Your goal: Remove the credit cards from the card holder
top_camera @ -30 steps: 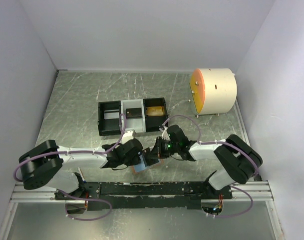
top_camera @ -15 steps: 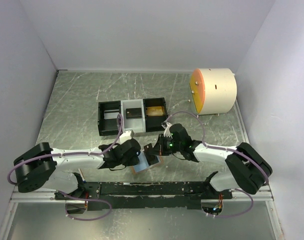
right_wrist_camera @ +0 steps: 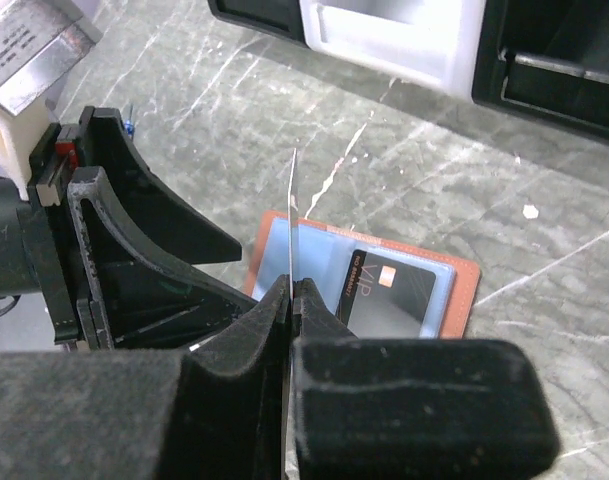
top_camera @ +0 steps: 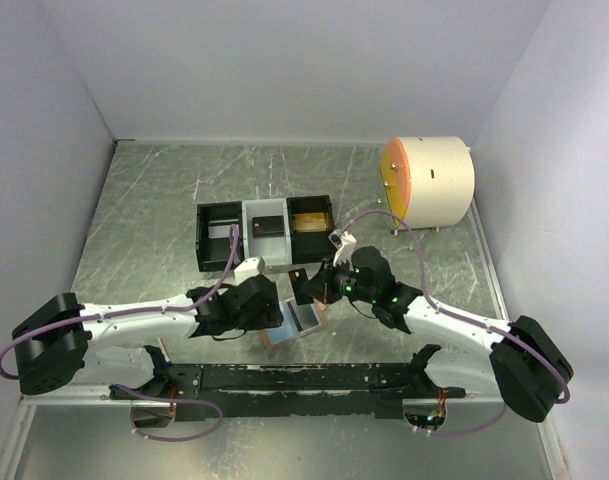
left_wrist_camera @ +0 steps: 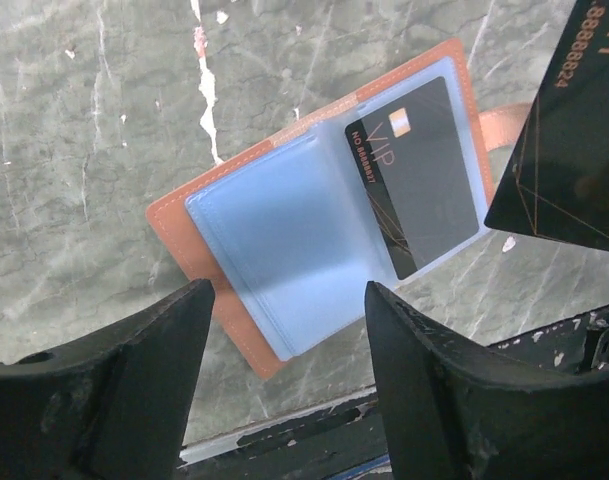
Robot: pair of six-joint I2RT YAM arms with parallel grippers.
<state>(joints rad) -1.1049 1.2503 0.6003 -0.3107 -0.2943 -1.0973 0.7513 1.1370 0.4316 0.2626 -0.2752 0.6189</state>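
1. The base rail (top_camera: 314,378) runs along the near edge of the table (top_camera: 144,220), with both arms reaching forward from it.
2. Just beyond the rail the card holder (left_wrist_camera: 264,230) lies opened flat on the table. Its salmon-pink rim frames two pale blue pocket panels, and its small tab points toward the right arm's side.
3. A dark grey credit card (left_wrist_camera: 419,170) marked VIP sits in the panel on the tab side. The other panel shows plain blue.
4. The left hand (left_wrist_camera: 289,295) hangs over the holder's near edge with its fingers spread wide, gripping nothing. Whether they touch the holder cannot be told.
5. The right hand (right_wrist_camera: 289,295) is pinched tight on a second dark card (left_wrist_camera: 569,130). The card is out of the holder, held on edge above the table just beside the tab.
6. Farther back stands a three-compartment tray (top_camera: 264,232), black at both ends and pale grey in the middle.
7. Farthest back, at the right, a cream drum (top_camera: 429,182) with an orange face sits near the wall.
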